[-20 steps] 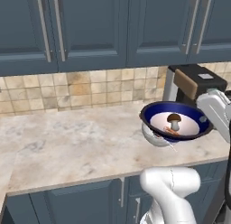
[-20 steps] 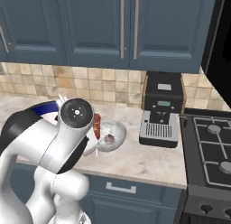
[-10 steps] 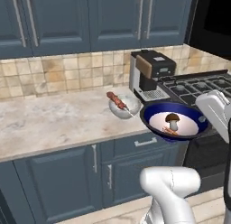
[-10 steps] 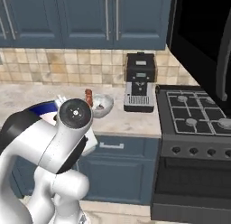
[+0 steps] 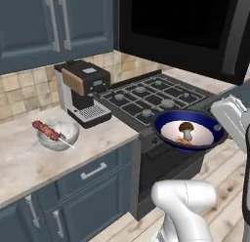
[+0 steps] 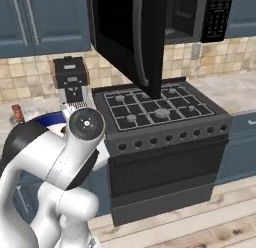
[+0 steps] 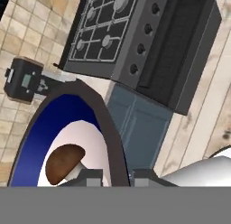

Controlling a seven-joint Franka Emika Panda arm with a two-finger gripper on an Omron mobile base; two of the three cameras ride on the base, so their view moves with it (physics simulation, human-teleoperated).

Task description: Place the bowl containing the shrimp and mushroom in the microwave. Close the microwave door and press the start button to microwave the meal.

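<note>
While the claw (image 7: 116,177) grips its rim, the bowl (image 5: 189,131) carries mushroom (image 5: 185,128) and shrimp (image 5: 182,140); views now face the stove (image 5: 149,100), the counter (image 5: 29,155) earlier.

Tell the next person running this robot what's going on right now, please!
Gripper: shut on the rim of the bowl, carrying it in the air in front of the stove.
Bowl contents: mushroom standing upright, shrimp lying beside it.
Microwave: above the stove, its door swung open.
Leave alone: the grey bowl with the meat skewer on the counter, beside the coffee machine.
Done: bowl picked up and brought over to the stove.
Left: lift the bowl into the microwave, let go, close the door, press start.
</note>
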